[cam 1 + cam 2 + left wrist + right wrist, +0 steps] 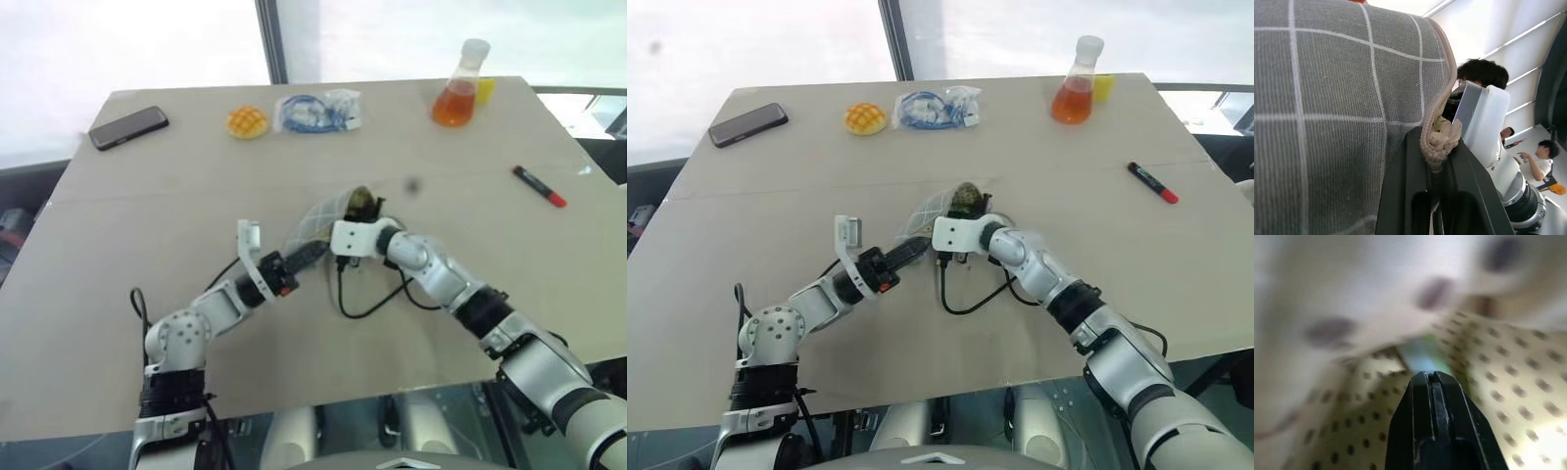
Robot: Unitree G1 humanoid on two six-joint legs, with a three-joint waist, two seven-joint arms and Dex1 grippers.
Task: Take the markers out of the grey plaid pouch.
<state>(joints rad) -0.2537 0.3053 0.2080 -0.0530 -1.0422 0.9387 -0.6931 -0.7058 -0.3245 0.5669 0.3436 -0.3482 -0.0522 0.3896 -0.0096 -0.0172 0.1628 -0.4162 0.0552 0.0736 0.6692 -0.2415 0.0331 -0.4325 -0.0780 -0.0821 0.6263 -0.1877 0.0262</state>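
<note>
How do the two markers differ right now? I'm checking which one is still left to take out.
The red marker lies out on the bare table, free of both grippers; the green marker sits inside the grey plaid pouch, against its dotted lining. The right gripper is shut at the green marker's end, while nothing touches the red one. Both are slim, pen-like.

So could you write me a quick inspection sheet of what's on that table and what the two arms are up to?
Surface: beige table, seam across it.
Job's things: grey plaid pouch held up mid-table; red marker lying out at the right; light green marker inside the dotted lining.
Clutter: phone, yellow bun-like toy, clear bag with blue cable, flask of orange liquid.
Grippers: left gripper jaws shut on pouch's zipper cord; right gripper inside pouch, jaws shut.
Cables: black cable under right arm.
Surroundings: people beyond.
</note>
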